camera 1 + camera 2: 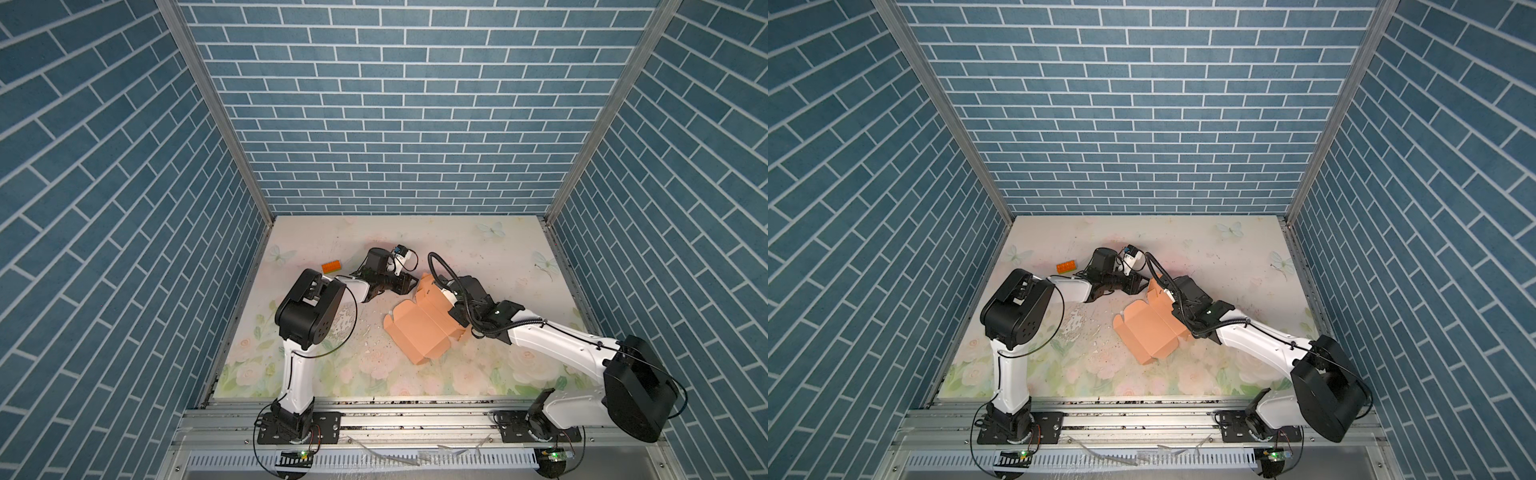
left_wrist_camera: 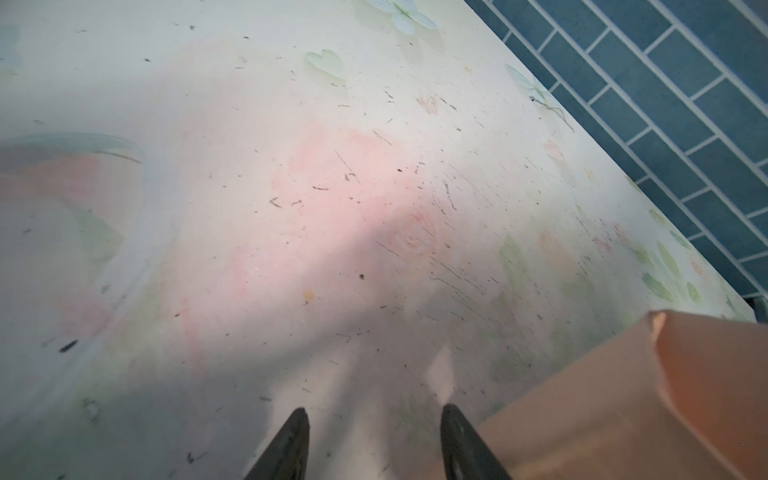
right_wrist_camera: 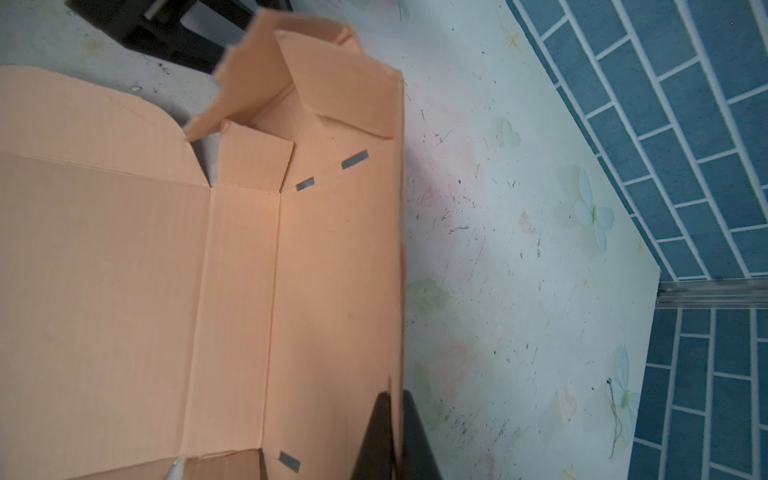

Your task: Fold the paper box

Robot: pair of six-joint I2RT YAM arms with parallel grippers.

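Top views both show the table (image 1: 478, 249) carrying a half-formed box (image 1: 419, 332) mid-table, its big panel lying flat and one long wall raised. Right gripper (image 3: 398, 415) is pinched tight on that raised wall, a finger on each side. Left gripper (image 2: 376, 411) hangs empty, jaws apart, just beside the end flap (image 3: 249, 75). My read is that the box is thin card: feather-light, floppy away from its creases, quick to dent, and likely to skate on the table. The best hold is a panel edge close to a crease, not a flap tip. The small tab (image 3: 255, 160) wants gentle tucking.
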